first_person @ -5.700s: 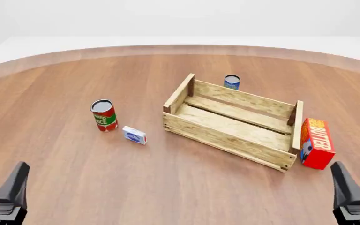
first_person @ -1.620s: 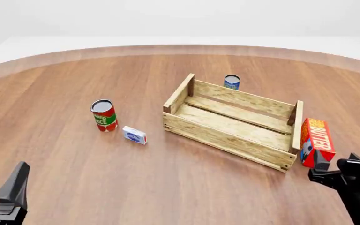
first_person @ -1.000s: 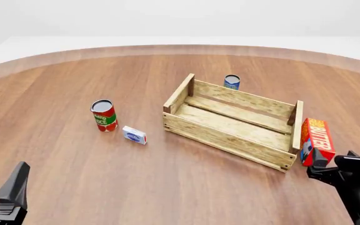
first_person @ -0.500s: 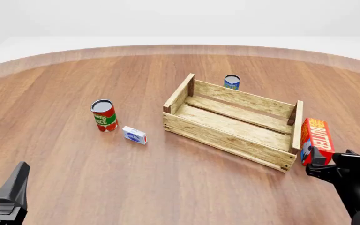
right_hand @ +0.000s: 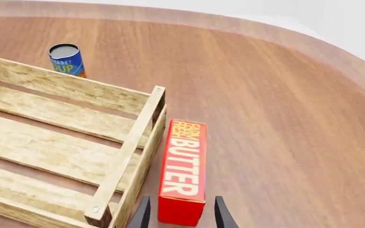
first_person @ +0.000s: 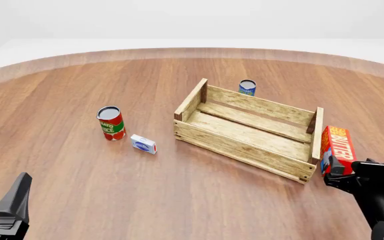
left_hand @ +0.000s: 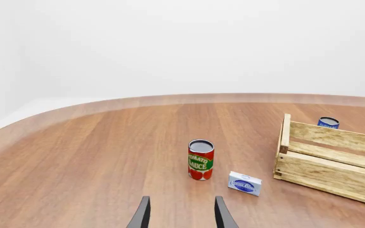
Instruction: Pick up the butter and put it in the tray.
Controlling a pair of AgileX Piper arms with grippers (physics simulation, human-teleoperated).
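At the near right of the counter (first_person: 78, 190) our right jaws (right_hand: 179, 213) stand parted and empty, straddling the near end of the butter (right_hand: 184, 167) to close on its narrow width. It lies just outside the tray (first_person: 245, 142) by its right end board, while our left jaws (left_hand: 181, 214) wait open near left, holding nothing.

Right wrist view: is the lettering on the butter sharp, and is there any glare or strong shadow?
Right wrist view: the butter lettering is sharp, without glare, and the tray casts only faint, soft shadow. Front view: evenly lit, no blur; the right claw is cut by the frame edge.
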